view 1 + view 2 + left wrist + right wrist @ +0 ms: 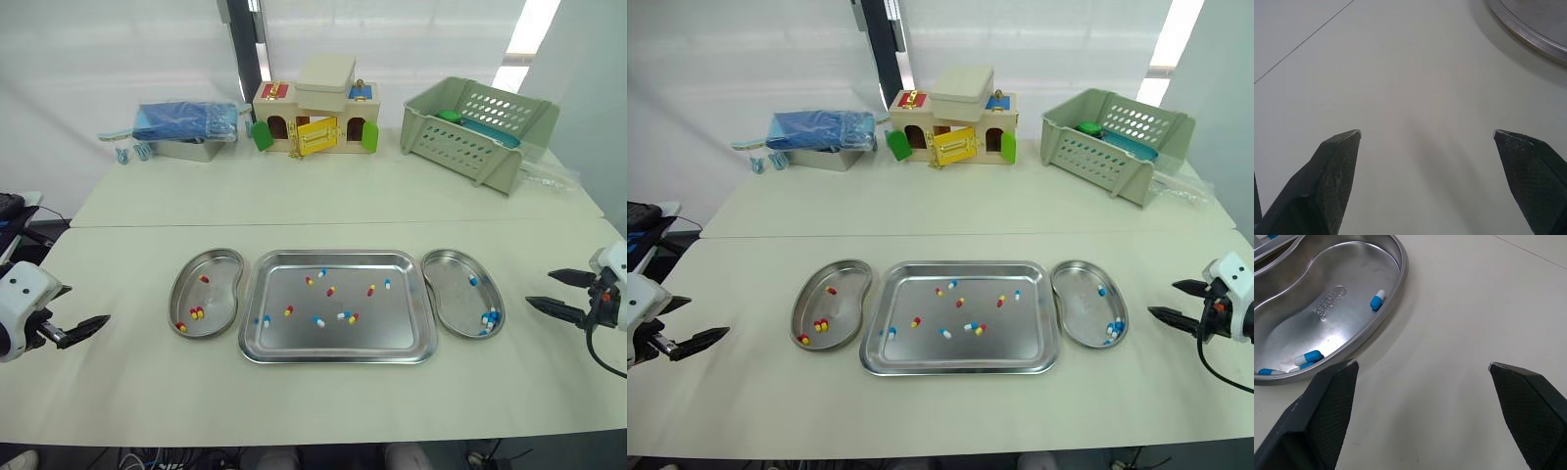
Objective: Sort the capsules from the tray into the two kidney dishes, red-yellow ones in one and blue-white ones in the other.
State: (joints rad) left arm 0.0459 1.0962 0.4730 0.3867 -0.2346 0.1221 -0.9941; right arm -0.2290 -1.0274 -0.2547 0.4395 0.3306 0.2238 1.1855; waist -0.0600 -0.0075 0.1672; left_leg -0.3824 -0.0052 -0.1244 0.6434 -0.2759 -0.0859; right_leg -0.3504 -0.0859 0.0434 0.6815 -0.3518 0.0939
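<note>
The black fingers of my left gripper (1427,133) and right gripper (1422,363) frame a plain cream table (323,196). Beside my left, a shiny silver steel kidney dish (217,284) holds red-yellow capsules (196,313). Beside my right, a second silver kidney dish (453,284) holds blue-white capsules (489,317). Between them, a silver rectangular steel tray (294,338) shows both colourings mixed.

left claw (1425,131) and right claw (1422,363) both agape, empty

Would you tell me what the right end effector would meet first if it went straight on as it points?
Probably the right kidney dish: the right end effector points inward at its outer rim across bare table. Its wrist view puts the rim slightly aside, so it might pass.
</note>
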